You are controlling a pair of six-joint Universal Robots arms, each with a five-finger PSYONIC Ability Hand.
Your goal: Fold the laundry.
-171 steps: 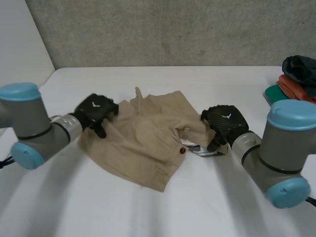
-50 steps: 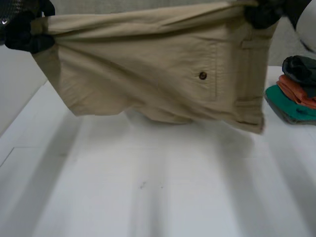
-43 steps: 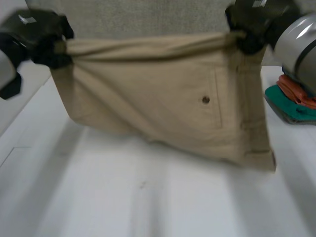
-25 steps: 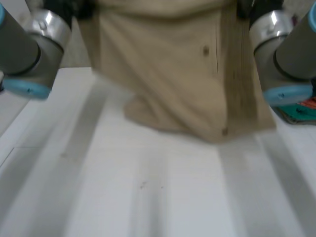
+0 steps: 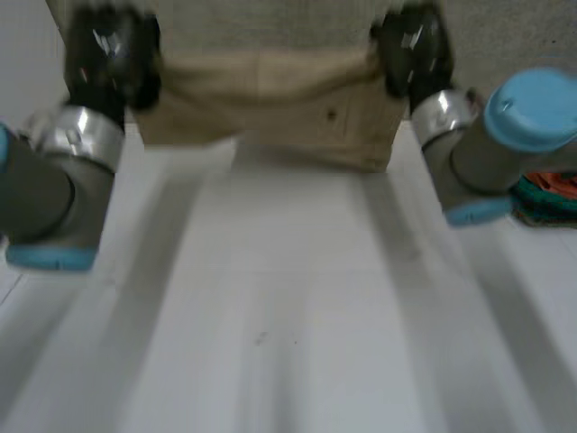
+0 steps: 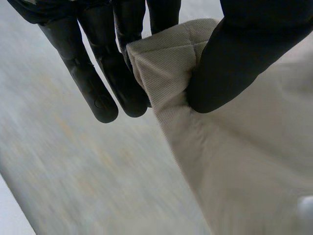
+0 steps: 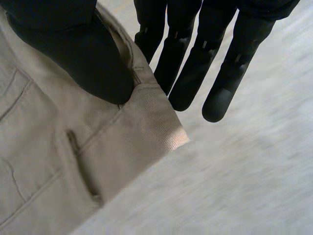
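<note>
The beige shorts (image 5: 270, 99) hang stretched between the two hands, raised over the far part of the white surface (image 5: 288, 316); whether the hem touches it I cannot tell. The left hand (image 5: 106, 56) holds the shorts' upper left corner, its thumb pressing the folded edge against straight fingers (image 6: 120, 73) set close together. The right hand (image 5: 410, 50) pinches the shorts' upper right corner the same way, thumb on the cloth above a stitched seam, fingers straight behind the edge (a small button (image 5: 331, 115) sits on the shorts nearer this hand). A pile of clothes (image 5: 545, 194) lies well to the right of the shorts.
</note>
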